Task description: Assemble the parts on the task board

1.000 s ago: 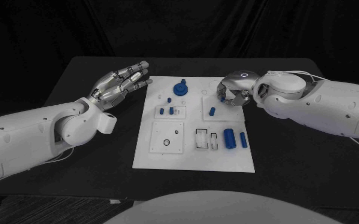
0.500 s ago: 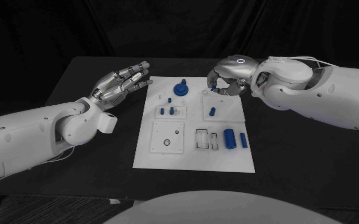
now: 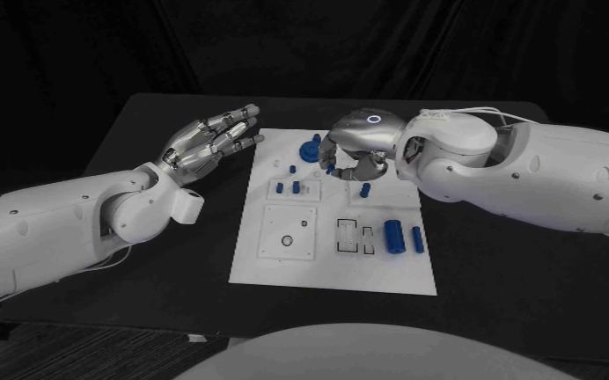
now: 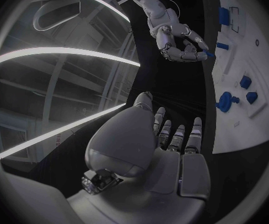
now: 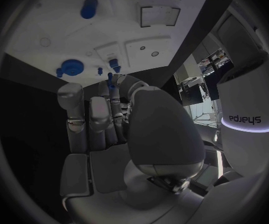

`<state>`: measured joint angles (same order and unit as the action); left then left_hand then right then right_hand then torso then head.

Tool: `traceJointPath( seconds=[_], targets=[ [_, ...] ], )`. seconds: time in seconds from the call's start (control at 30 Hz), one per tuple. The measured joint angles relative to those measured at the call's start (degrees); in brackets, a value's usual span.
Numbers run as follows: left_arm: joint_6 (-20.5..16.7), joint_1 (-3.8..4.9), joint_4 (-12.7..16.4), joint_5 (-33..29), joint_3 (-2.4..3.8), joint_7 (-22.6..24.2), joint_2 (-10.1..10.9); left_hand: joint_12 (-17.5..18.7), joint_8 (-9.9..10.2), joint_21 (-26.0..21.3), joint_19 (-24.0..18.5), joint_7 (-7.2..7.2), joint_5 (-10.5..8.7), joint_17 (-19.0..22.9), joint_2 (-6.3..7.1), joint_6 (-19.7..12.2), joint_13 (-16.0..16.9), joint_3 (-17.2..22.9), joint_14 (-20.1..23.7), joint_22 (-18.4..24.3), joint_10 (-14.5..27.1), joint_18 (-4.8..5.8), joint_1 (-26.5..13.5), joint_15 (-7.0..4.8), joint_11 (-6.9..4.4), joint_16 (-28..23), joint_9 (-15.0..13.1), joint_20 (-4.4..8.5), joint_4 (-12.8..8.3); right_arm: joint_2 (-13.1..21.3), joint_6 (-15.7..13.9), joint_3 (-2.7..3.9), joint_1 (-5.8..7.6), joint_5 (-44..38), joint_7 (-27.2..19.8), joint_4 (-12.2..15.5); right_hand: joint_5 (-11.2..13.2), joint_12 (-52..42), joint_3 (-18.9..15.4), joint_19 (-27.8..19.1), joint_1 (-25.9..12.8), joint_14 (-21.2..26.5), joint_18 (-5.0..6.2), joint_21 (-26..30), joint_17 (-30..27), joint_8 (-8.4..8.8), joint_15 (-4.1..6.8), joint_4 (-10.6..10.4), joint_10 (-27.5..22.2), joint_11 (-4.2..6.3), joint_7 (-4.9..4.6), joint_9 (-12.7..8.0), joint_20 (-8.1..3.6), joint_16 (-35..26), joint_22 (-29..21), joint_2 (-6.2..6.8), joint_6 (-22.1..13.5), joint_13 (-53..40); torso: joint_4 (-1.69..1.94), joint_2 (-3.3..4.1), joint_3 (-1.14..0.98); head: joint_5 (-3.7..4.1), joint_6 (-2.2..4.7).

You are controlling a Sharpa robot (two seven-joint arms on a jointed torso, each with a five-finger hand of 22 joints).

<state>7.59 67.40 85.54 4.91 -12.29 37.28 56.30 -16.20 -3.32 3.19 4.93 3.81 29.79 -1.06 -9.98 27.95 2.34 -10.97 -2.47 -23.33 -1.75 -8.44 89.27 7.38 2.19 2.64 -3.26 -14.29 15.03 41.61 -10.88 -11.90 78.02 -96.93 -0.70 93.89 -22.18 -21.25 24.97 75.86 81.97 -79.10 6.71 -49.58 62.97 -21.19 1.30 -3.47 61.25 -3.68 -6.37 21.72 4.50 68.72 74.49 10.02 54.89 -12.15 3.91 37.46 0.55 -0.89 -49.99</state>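
The white task board (image 3: 333,252) lies in the middle of the black table. My right hand (image 3: 356,150) hovers over its far part and pinches a small blue peg (image 5: 111,79) between thumb and fingertip; the left wrist view shows the same peg (image 4: 208,53) at that hand (image 4: 179,42). Just left of the hand a blue round knob (image 3: 311,149) stands on the board, and another blue peg (image 3: 364,190) stands below it. My left hand (image 3: 211,142) hangs open beside the board's far left corner, fingers spread, holding nothing.
Two small blue pegs (image 3: 288,187) stand in a block on the board's left half. A thick blue cylinder (image 3: 392,235) and a thinner one (image 3: 418,238) lie near the right edge, beside empty rectangular slots (image 3: 348,234). Bare black table surrounds the board.
My right hand has lifted from the board's far right part and moved left toward the knob, carrying the small peg. The left hand has stayed where it was.
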Motion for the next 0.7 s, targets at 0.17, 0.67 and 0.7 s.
traceJointPath(
  seconds=[0.17,0.67,0.7],
  targets=[
    [-0.85,-0.01,0.36,0.00,0.00,0.47,0.27,0.02,0.01,0.00,0.26,-1.04,-1.24,0.04,-0.18,-1.56,0.00,-1.11,1.56,1.31,-0.34,0.02,-0.28,-1.57,-1.45,-1.17,0.01,3.79,1.09,-2.19,1.12,-0.02,-1.33,0.35,0.57,0.22,0.00,0.00,0.00,0.00,0.00,-0.01,0.00,0.00,0.01,0.00,0.00,0.00,0.10,-0.10,0.00,0.00,0.00,0.00,0.00,0.00,0.00,0.00,0.00,0.05,-0.01,-1.05,0.00],
    [-4.63,-0.43,0.47,0.07,0.00,1.30,0.69,9.65,1.78,-2.24,-4.51,-10.97,-22.08,0.46,-1.20,-22.63,-0.78,-4.51,2.95,22.63,1.38,0.03,-15.46,-6.05,-4.47,-1.66,1.81,8.55,1.18,-5.42,3.10,-0.04,-4.41,0.74,1.71,-0.10,0.00,0.67,0.00,0.00,0.00,-0.02,0.00,0.00,0.01,0.01,0.00,0.00,0.38,0.00,-0.01,-0.01,0.00,0.00,0.00,0.00,-0.01,0.00,-0.01,0.03,-0.01,-3.26,0.00],
    [-5.05,-0.51,0.47,0.09,0.00,1.31,0.71,9.66,1.78,-2.24,-4.51,-11.00,-22.08,0.47,-1.20,-22.66,-0.78,-4.51,2.95,22.64,1.64,0.03,-15.46,-6.06,-4.72,-1.66,1.88,8.55,1.18,-5.45,3.19,-0.04,-4.48,0.75,1.80,-0.01,0.00,0.67,0.00,0.00,0.00,-0.02,0.00,0.00,0.01,0.01,0.00,0.00,0.39,-0.01,-0.01,-0.01,0.00,0.00,0.00,0.00,-0.01,0.00,-0.01,0.03,0.00,-3.35,0.00]
  ],
)
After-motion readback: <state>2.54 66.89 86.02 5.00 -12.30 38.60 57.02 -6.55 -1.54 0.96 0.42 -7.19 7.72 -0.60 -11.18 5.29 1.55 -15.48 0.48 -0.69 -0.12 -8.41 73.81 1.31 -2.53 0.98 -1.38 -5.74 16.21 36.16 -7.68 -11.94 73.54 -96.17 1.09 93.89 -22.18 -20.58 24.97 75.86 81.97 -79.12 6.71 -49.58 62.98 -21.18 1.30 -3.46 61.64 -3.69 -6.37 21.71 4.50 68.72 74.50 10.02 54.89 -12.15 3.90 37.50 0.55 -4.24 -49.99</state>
